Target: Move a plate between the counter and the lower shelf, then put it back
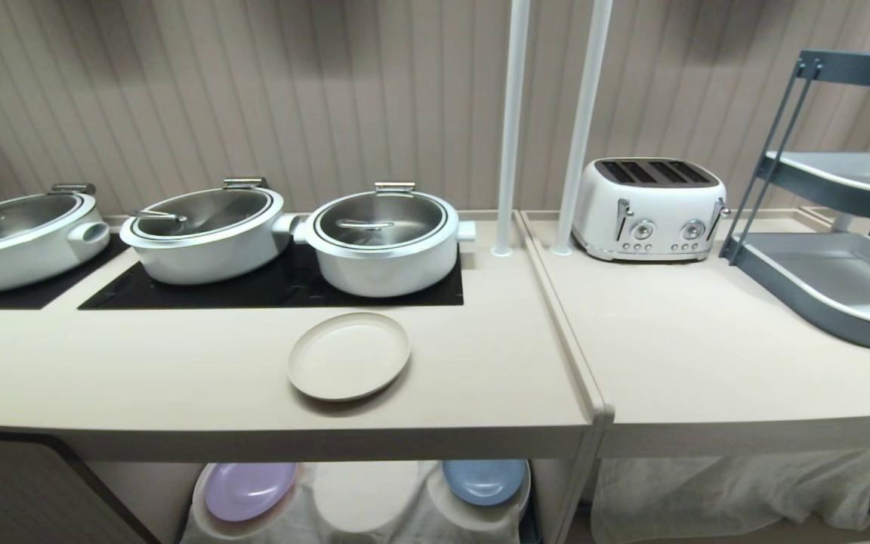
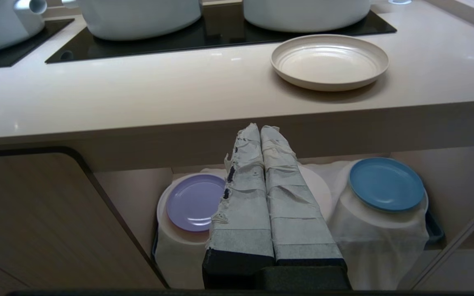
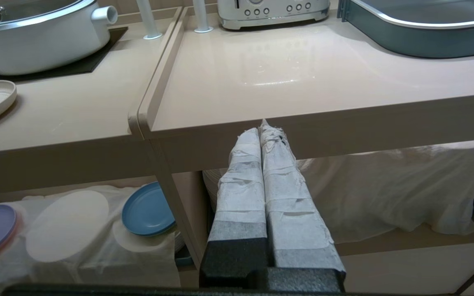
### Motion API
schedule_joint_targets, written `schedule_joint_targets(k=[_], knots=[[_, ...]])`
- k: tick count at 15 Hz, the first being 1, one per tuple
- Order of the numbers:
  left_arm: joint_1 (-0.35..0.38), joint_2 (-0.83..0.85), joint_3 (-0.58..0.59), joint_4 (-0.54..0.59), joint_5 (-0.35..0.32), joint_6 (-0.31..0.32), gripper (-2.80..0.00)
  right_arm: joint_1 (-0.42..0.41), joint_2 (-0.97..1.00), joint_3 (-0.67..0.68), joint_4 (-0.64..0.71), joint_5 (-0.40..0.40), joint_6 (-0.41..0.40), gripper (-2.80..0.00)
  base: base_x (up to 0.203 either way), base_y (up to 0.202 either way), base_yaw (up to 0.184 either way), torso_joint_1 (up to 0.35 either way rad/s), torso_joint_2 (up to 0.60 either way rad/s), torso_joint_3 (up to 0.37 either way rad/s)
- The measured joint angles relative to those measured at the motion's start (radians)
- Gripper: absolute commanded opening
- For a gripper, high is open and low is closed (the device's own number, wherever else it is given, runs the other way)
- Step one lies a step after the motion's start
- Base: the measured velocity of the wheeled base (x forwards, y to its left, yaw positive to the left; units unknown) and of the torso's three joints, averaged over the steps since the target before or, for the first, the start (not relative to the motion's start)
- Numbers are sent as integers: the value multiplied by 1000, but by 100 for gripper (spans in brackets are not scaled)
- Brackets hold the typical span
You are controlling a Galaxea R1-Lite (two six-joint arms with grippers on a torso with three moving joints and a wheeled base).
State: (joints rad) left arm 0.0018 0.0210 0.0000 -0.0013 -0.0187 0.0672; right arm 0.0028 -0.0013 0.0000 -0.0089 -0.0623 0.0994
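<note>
Both grippers, left gripper [image 2: 260,128] and right gripper [image 3: 261,125], have fingers pressed together, empty, below the counter [image 1: 178,378] edge. The plate [image 1: 349,355] rests on the counter, well apart from both.

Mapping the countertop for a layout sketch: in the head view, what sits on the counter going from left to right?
Left pot → middle pot → right pot, with the cream plate just in front of it → two white poles → toaster → grey-blue tray rack.
</note>
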Motion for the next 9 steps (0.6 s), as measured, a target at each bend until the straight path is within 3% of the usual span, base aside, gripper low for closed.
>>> schedule_joint_targets(k=[9], knots=[[-1,-21,0,2,3,-3,-280,0,0,0,0,0,0,-280,0,0,0,0,0,0]])
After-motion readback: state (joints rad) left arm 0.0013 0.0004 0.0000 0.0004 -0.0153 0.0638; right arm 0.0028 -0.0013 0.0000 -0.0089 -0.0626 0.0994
